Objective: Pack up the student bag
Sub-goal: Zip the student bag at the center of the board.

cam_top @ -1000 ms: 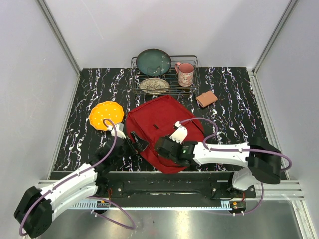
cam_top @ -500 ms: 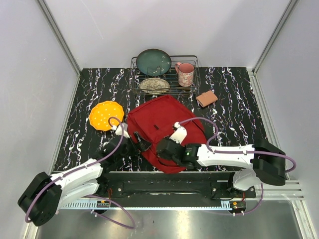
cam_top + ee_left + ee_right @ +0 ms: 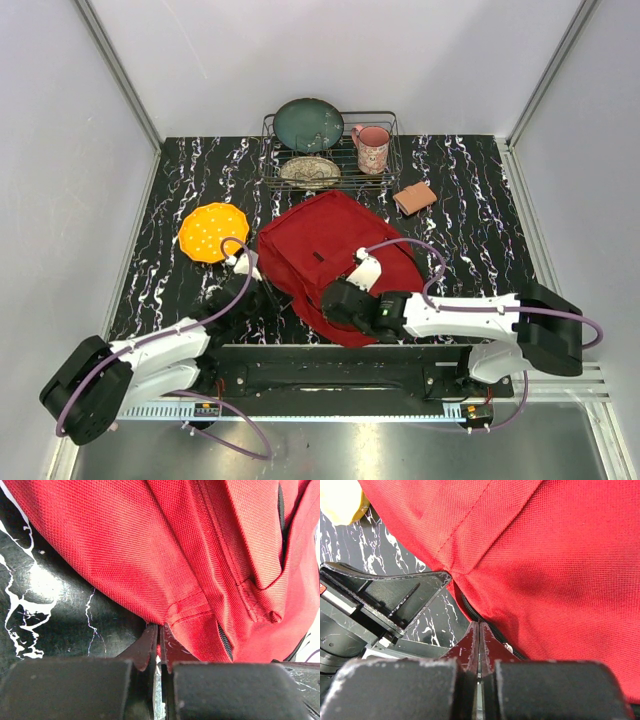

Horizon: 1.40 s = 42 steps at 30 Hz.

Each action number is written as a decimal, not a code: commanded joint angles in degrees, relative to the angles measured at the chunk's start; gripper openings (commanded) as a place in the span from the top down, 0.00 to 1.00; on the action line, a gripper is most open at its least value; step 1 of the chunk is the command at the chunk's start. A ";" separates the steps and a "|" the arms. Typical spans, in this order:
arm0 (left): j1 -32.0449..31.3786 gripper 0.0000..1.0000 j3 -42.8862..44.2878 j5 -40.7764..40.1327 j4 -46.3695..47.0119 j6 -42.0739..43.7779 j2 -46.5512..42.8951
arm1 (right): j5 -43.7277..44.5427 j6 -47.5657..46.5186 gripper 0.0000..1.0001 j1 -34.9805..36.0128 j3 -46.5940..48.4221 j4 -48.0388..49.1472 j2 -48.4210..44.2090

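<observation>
Your student bag (image 3: 320, 250) lies flat in the middle of the black marbled table (image 3: 470, 220), its near edge between the two arms. The left gripper (image 3: 160, 630) has its jaws pressed together on the bag's bottom seam, with a sliver of red showing between the fingers. The right gripper (image 3: 479, 627) is also closed, its tips against the zipper line (image 3: 470, 611), though you cannot tell whether any cloth is caught there. The main risk is that so thin a pinch slips. The weave is a coarse, slightly slick nylon, and the left jaws catch only a doubled hem, so a sharp pull could drag it free or lift one layer instead of opening the bag. Pull unevenly and the whole limp bag may slide across the smooth tabletop toward the orange plate (image 3: 213, 232) rather than open. The two grippers also sit close together, so a careless move could knock them against each other. The bag is soft and rounded, folded at its stitched seams, with black toothed zippers (image 3: 223, 640). The plate is hard, with a scalloped rim.
</observation>
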 commanded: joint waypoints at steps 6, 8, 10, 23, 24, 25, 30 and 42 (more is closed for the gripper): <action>-0.28 1.00 -1.23 0.56 5.99 -0.04 -3.70 | 4.78 0.87 1.00 0.50 -3.40 -3.96 -7.14; -0.28 1.00 -2.20 0.47 5.91 -0.48 -5.38 | 4.96 0.70 1.00 0.50 -3.85 -4.13 -8.02; -0.28 1.00 -2.29 -1.46 4.33 0.31 -7.84 | 5.22 0.79 1.00 0.42 -4.11 -4.57 -8.37; 7.71 1.00 2.63 -6.30 -12.02 6.64 -13.30 | 5.05 1.67 1.00 0.42 -11.05 -9.05 -17.33; 8.85 1.00 2.72 -5.34 -11.76 7.08 -13.21 | 4.96 1.75 1.00 0.50 -11.58 -9.58 -18.03; 9.12 1.00 2.98 -5.07 -11.58 7.34 -13.03 | 4.78 2.02 1.00 0.50 -12.02 -9.84 -19.43; 11.84 1.00 3.51 -3.58 -11.75 8.57 -12.59 | 4.60 3.59 1.00 0.50 -14.92 -12.47 -23.22; 16.59 0.60 5.62 7.91 -9.65 12.35 -10.48 | 6.71 4.40 1.00 0.42 -17.74 -14.51 -31.05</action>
